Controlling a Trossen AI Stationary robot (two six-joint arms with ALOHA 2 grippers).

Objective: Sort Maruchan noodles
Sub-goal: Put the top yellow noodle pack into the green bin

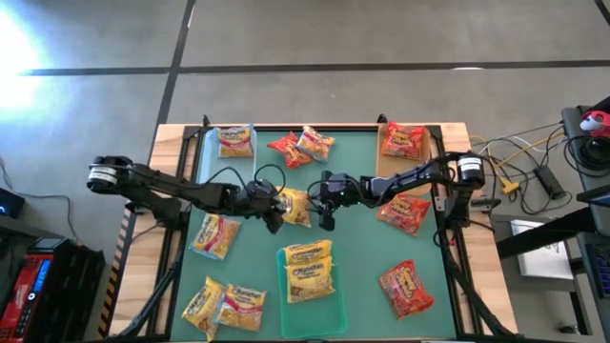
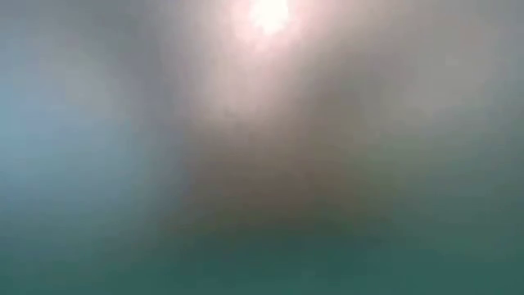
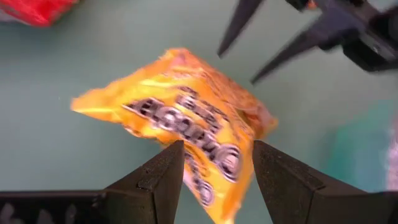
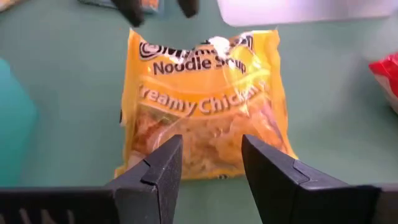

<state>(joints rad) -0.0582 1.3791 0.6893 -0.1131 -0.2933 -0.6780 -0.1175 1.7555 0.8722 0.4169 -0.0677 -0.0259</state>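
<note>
Both arms meet at the worktop (image 1: pixel 367 243) centre. The left gripper (image 3: pixel 214 163) has its fingers (image 3: pixel 163 173) apart above a yellow packet (image 1: pixel 295 206), which lies on the green mat. The right gripper (image 4: pixel 210 158) sits just right of the same packet, pointing at it; its fingers (image 4: pixel 268 163) stand apart with the packet's edge between them, but whether they pinch it cannot be told. The right wrist view reads "Creamy Chicken" on the label.

Other noodles: two yellow packets stacked in the green tray (image 1: pixel 315 305) at near centre. One yellow packet (image 1: pixel 235 141) in the clear tray at far left. One red packet (image 1: pixel 403 140) in the tan tray at far right. A red and an orange-white packet (image 1: pixel 303 147) lie together at far centre. More red packets (image 1: pixel 404 211) at right and near right (image 1: pixel 407 288). Yellow packets (image 1: pixel 215 234) at left and near left (image 1: pixel 225 305).

Low view shows only blur.
</note>
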